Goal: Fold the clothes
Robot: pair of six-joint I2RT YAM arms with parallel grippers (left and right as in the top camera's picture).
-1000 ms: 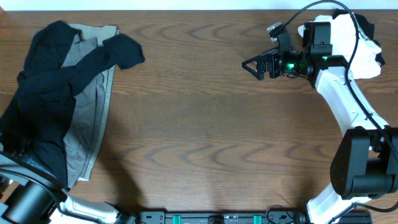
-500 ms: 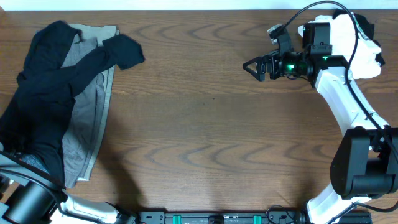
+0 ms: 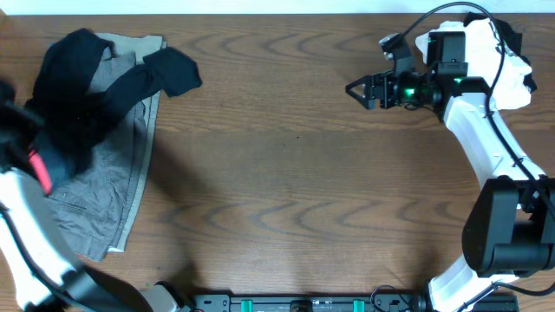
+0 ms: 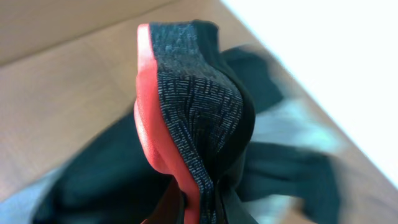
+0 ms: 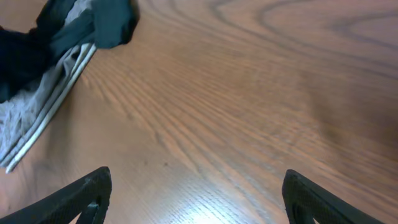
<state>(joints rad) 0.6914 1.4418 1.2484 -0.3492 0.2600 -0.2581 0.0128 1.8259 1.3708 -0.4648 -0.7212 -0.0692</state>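
1. Left gripper [image 3: 24, 149]: clamped on the leggings' [image 3: 82, 100] red-edged waistband [image 4: 186, 124].
2. Leggings: table's [image 3: 286, 173] left side, draped over a grey garment [image 3: 100, 199].
3. Right gripper [image 5: 199, 193]: fingers apart, empty, well apart from the clothes.

One pair of black leggings [image 3: 82, 108], one grey garment [image 3: 104, 199], two robot arms [image 3: 477, 130] [image 3: 19, 221].

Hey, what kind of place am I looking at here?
Most likely a robotics lab bench, not a home: a wood-grain table, the right gripper open above it, and the left gripper clamped on the black leggings above a grey garment.
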